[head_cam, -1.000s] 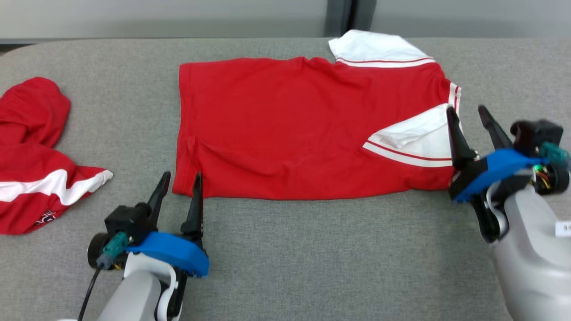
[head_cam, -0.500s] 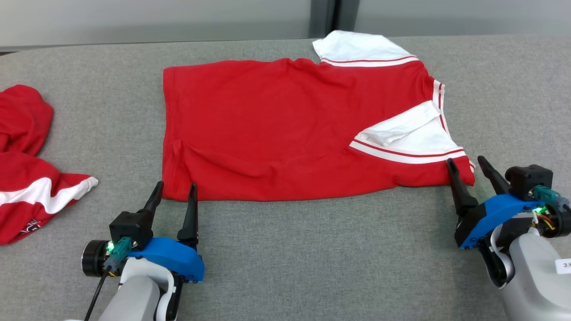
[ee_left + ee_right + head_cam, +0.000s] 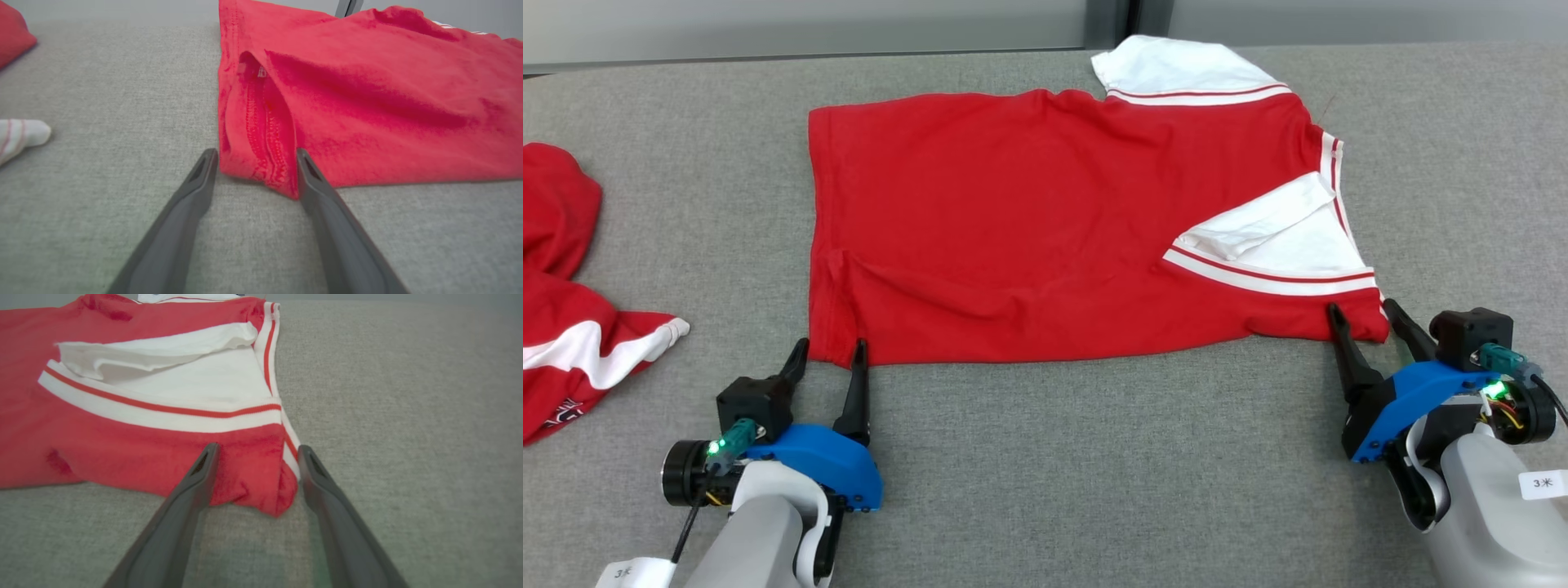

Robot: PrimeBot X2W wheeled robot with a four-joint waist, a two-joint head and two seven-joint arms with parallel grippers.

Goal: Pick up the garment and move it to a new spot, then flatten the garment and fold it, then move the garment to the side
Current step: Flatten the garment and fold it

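The garment (image 3: 1045, 220) is a red shirt with white, red-striped sleeves, spread flat on the grey table (image 3: 1045, 457). My left gripper (image 3: 829, 347) is open at the shirt's near left corner. In the left wrist view the hem corner (image 3: 261, 171) lies between the left gripper's (image 3: 256, 153) two fingertips. My right gripper (image 3: 1360, 309) is open at the near right corner, below the folded white sleeve (image 3: 1282, 245). In the right wrist view the red corner (image 3: 265, 486) sits between the right gripper's (image 3: 258, 448) spread fingers. Neither gripper holds the cloth.
A second red garment with a white stripe (image 3: 564, 327) lies crumpled at the table's left edge, and its white cuff (image 3: 20, 134) is at the left of the left wrist view. Bare grey table surface runs along the front and to the right of the shirt.
The right gripper has come down from beside the white sleeve to the shirt's near right corner. The left gripper has stayed at the near left corner. The head camera has shifted a little.
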